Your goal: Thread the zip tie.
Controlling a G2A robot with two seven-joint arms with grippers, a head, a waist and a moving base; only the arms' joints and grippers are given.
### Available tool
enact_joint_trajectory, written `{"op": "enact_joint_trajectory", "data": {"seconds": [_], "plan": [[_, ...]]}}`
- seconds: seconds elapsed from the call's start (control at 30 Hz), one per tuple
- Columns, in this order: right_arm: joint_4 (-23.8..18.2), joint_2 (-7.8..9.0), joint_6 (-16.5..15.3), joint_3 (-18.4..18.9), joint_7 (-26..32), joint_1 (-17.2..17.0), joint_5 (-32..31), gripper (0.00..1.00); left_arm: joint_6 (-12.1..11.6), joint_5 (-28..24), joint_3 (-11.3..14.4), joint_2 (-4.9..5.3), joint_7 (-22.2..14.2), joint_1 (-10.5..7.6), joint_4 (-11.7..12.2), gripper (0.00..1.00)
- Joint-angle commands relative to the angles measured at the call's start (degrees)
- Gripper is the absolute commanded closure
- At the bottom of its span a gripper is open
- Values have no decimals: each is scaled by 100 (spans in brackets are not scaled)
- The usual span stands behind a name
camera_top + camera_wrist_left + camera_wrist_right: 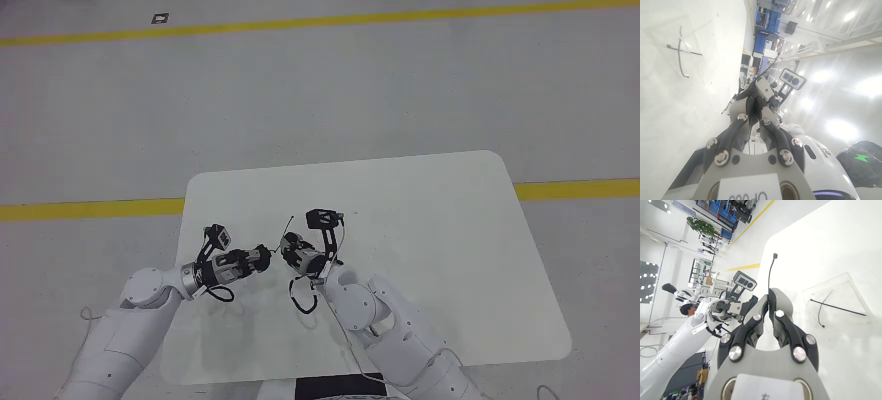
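A black zip tie (pixel 769 273) sticks out past the tips of my right gripper (pixel 769 294), which is shut on it; its square head (pixel 775 255) is at the free end. From above, the zip tie (pixel 286 226) shows as a thin line slanting away from the two grippers. My left gripper (pixel 754 102) has its fingers pressed together, right up against the right gripper (pixel 762 89). Whether it holds the tie's other end is hidden. Both meet above the table's near left part, left gripper (pixel 266 256) facing right gripper (pixel 287 250).
Two spare black zip ties (pixel 836 308) (pixel 821 313) lie crossed on a clear flat tray (pixel 848 279) on the white table (pixel 430 200); the same ties (pixel 679 56) appear in the left wrist view. The table's rounded edge runs well away from the gripper tips.
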Motion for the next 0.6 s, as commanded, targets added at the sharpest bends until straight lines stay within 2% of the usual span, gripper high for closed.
{"op": "enact_joint_trajectory", "data": {"seconds": [0.0,0.37,0.57], "plan": [[6,-5,-48,18,-39,-14,178,100,0,0,0,0,0,0,0,100],[90,23,6,-58,97,84,15,100,0,0,0,0,0,0,0,100],[89,30,-118,-28,-16,67,192,100,0,0,0,0,0,0,0,100]]}}
